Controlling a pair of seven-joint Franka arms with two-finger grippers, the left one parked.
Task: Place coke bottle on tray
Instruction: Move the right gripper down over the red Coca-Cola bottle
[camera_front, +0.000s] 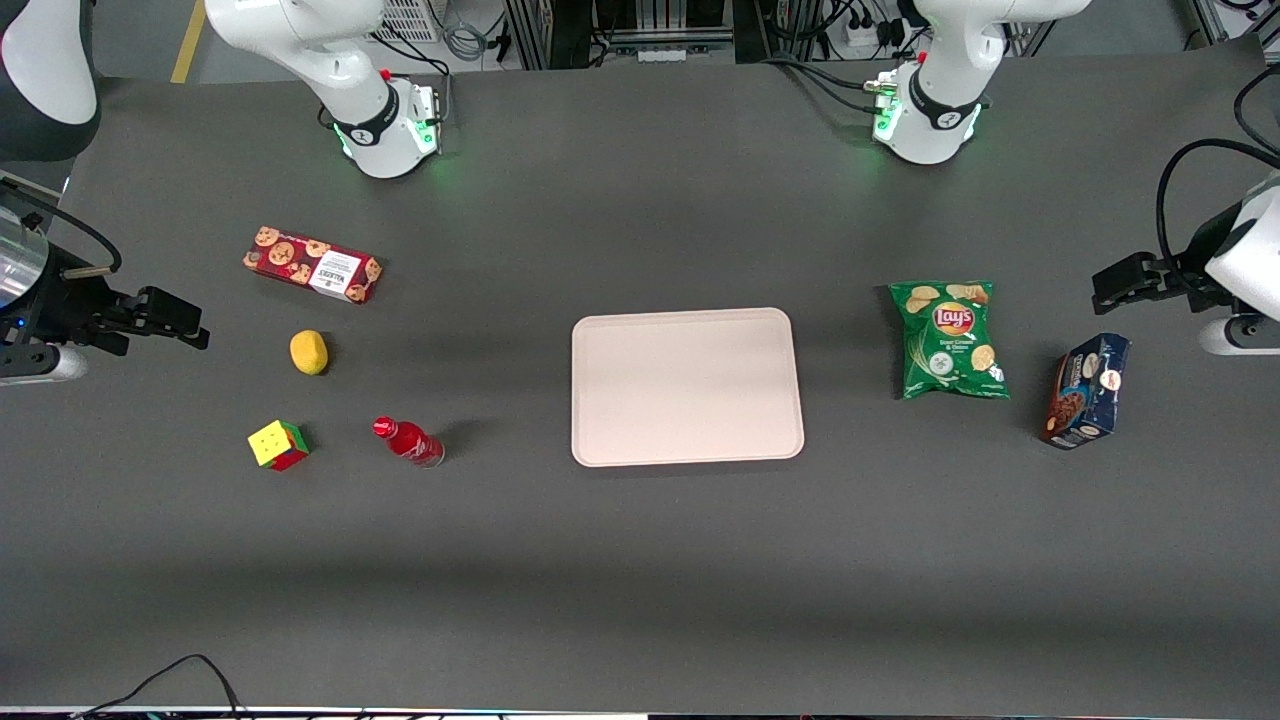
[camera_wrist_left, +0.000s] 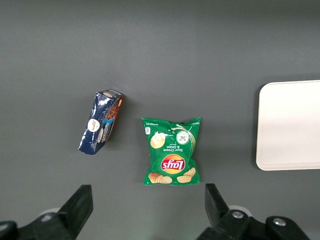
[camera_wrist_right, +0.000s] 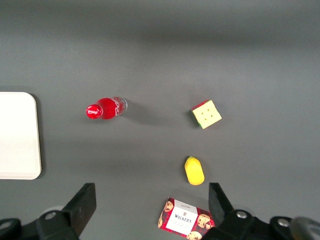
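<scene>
One coke bottle, one tray, one cube, one lemon, two boxes, one chip bag.

Tray: cut by the frame edge in the right wrist view, one end showing; likewise cut in the left wrist view.
Cookie box: partly cut off by the edge, one corner covered by a finger of the gripper.
Gripper body: out of frame, fingers wide apart.
</scene>
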